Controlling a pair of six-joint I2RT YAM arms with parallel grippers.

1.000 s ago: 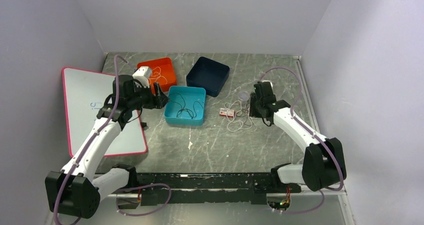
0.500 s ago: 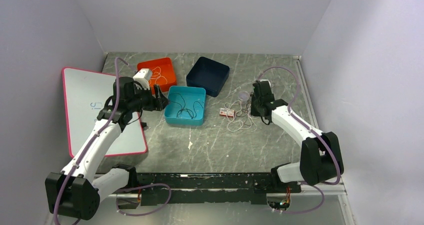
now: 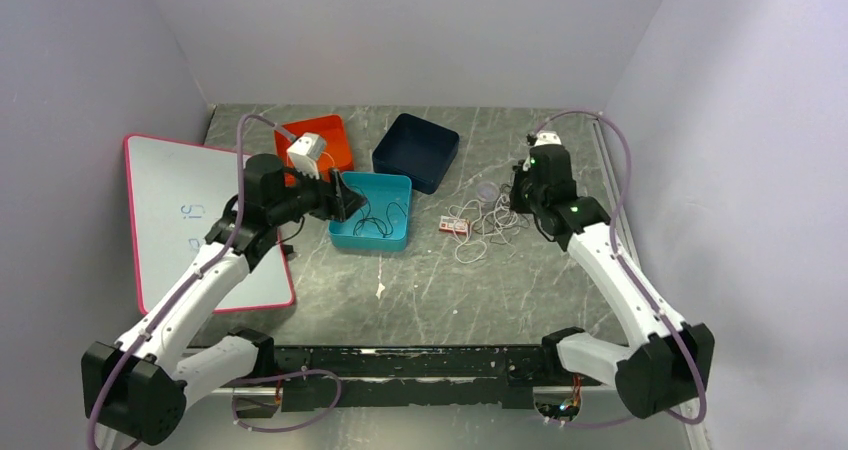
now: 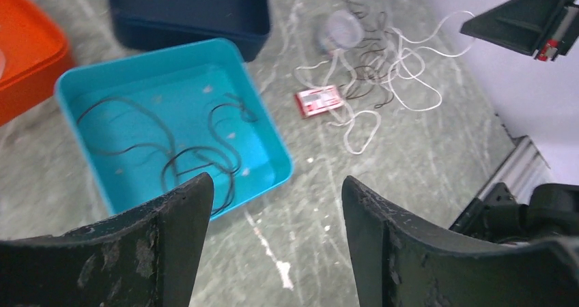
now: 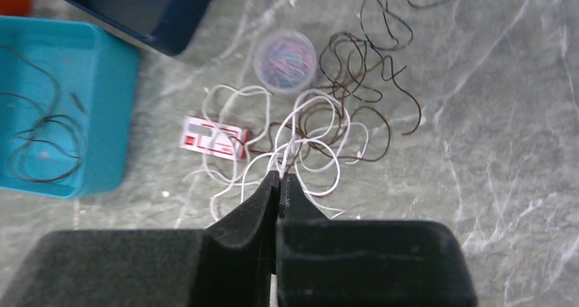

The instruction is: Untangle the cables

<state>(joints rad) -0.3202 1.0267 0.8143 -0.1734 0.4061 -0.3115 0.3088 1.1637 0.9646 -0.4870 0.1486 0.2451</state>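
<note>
table [image 3: 450, 290]: grey marble | teal tray [image 3: 365, 242]: held loose black cable [image 3: 372, 220] | left gripper [image 4: 276, 196]: hung open above tray | cables [image 5: 321, 126]: white-and-dark tangle lay right of tray | right gripper [image 5: 278, 179]: pinched white cable [image 5: 285, 153] from tangle

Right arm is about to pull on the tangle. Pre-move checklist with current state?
1. Right gripper shut on a white cable: ok, a strand runs into the closed fingertips.
2. White cable separate from the dark cable: not ok, their loops overlap.
3. Red-and-white tag free of the white loops: cannot tell, strands lie against it.
4. Left gripper open and empty: ok, it hovers above the teal tray.
5. Black cable contained in the teal tray: ok.
</note>
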